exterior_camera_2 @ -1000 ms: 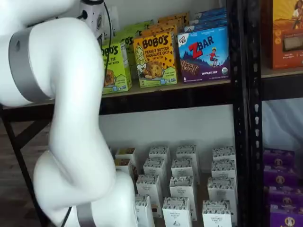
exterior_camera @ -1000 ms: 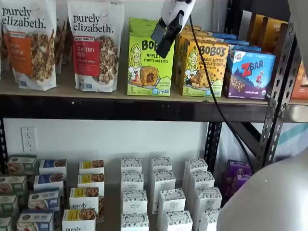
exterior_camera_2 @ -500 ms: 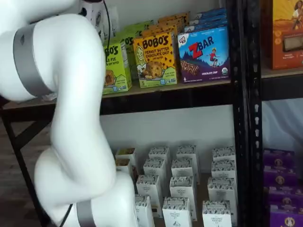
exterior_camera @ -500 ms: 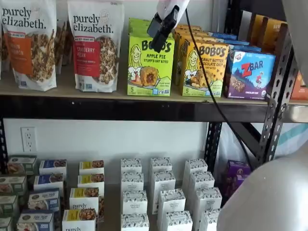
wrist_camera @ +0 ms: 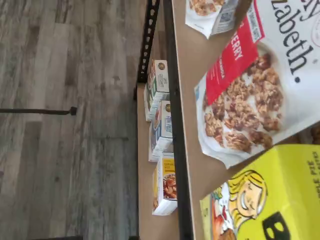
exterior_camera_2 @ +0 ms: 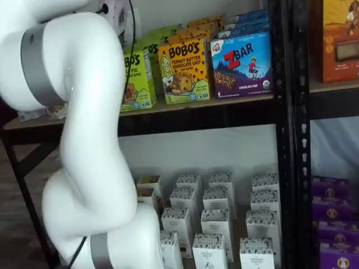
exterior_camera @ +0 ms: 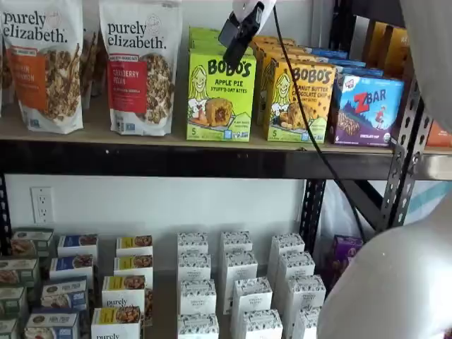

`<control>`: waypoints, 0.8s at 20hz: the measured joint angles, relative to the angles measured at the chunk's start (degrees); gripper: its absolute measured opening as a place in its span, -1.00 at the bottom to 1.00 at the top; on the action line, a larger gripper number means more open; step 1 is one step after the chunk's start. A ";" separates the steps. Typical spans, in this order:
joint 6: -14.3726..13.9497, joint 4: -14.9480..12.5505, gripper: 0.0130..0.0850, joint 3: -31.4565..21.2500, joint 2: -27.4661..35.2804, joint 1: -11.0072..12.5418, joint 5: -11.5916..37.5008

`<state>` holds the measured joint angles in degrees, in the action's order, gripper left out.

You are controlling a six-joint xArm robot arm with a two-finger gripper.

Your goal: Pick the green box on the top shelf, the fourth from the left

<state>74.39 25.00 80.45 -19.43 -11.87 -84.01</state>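
The white arm (exterior_camera_2: 84, 140) fills the near side in a shelf view, its big elbow blocking most of the shelf's left half. Behind it runs the top shelf (exterior_camera: 176, 159), a tan board on a thick black front beam, carried by black perforated uprights (exterior_camera_2: 286, 140).

On that board, in a shelf view, two tall white granola bags (exterior_camera: 140, 63) stand at the left. Just beside them stands the green box (exterior_camera: 220, 94), upright and facing forward, with more green cartons lined up behind it. In the wrist view the same green box (wrist_camera: 270, 200) shows close up, cartoon girl on its face, next to the granola bag with the red label (wrist_camera: 255, 90). To the green box's other side sits the yellow-orange box (exterior_camera: 299, 99), then the blue box (exterior_camera: 366, 108); both show again in a shelf view, yellow-orange (exterior_camera_2: 185, 70) and blue (exterior_camera_2: 242, 64).

Down below, rows of small white cartons (exterior_camera: 240, 282) cover the lower level.

And the gripper (exterior_camera: 240, 32) hangs from the top edge, black fingers tilted, hovering just above the top front edge of the green box, a black cable (exterior_camera: 311, 134) trailing down beside it. The fingers show side-on with no clear gap visible; they stand as wide as they go, nothing between them.
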 joint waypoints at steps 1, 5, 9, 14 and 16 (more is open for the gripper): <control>0.24 0.03 1.00 0.39 0.36 0.27 -0.12; 1.10 0.30 1.00 1.71 1.70 1.22 -0.17; 1.62 0.54 1.00 2.89 2.88 1.81 0.11; 2.03 0.19 1.00 4.62 4.48 2.28 0.22; 2.18 -0.14 1.00 5.39 5.18 2.44 0.01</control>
<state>76.57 24.86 85.85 -14.25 -9.43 -84.00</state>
